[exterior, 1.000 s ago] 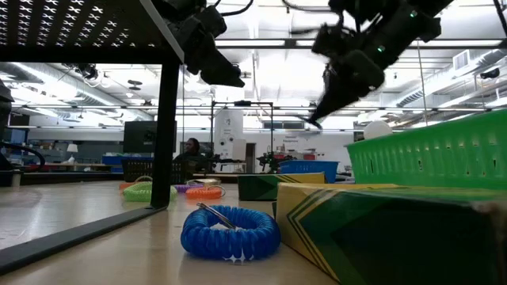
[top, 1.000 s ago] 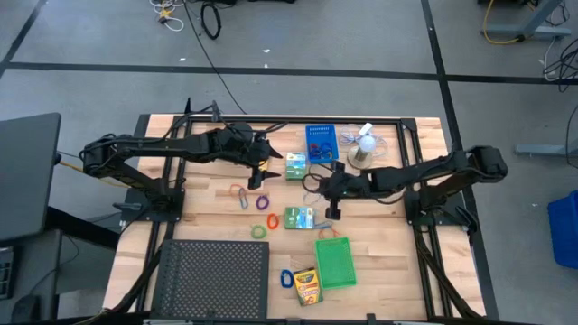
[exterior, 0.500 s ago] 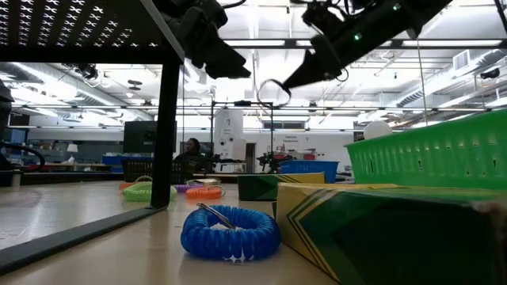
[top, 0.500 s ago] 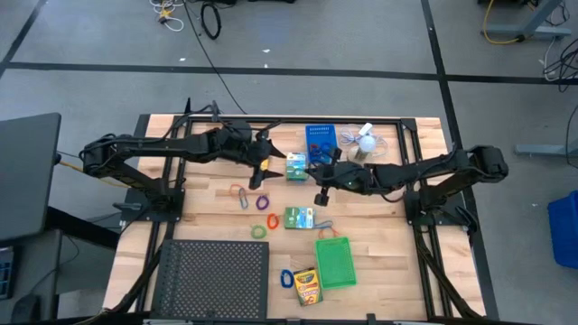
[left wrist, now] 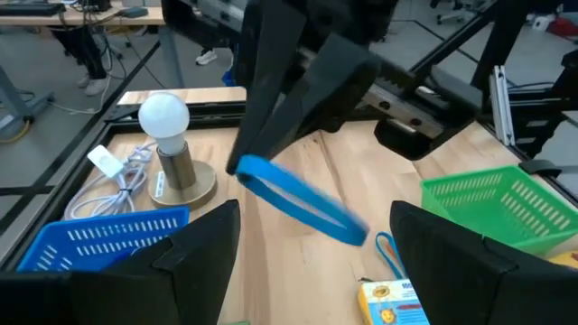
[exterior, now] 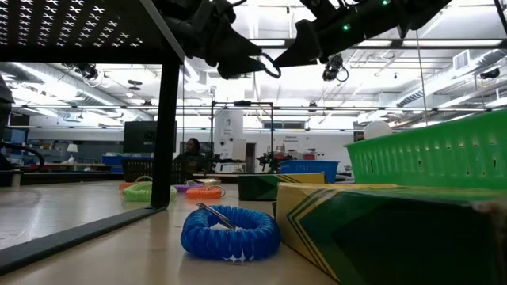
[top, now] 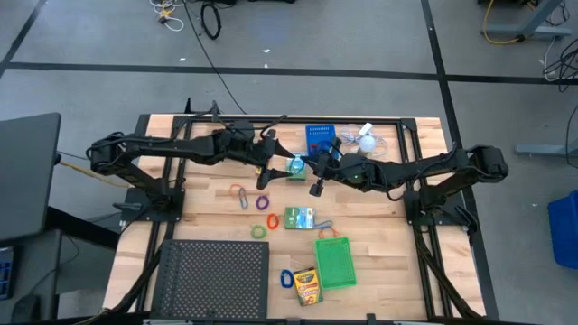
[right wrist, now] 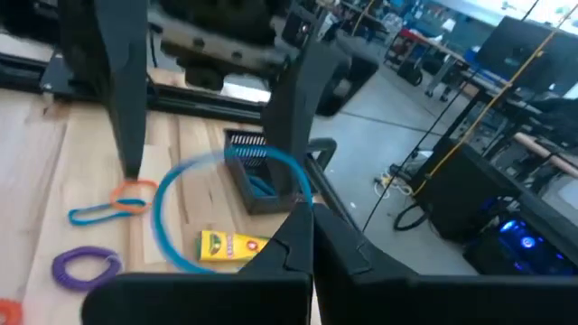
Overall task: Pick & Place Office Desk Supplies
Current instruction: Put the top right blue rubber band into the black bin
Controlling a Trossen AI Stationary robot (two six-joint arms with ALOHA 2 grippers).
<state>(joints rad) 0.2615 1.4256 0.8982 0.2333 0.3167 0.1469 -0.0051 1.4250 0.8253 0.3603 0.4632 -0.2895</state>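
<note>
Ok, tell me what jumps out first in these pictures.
Above the table's middle, the right gripper is shut on a blue rubber-band loop, held up in the air facing the open left gripper, as if for a handover. Nearer the front edge sit a green bin and a yellow crayon box, with a large black mesh tray at the front left corner.

Right end effector (left wrist: 248, 162) pinching blue band (left wrist: 298, 200) — light bulb (left wrist: 172, 144), blue bin (left wrist: 99, 239) beyond.
</note>
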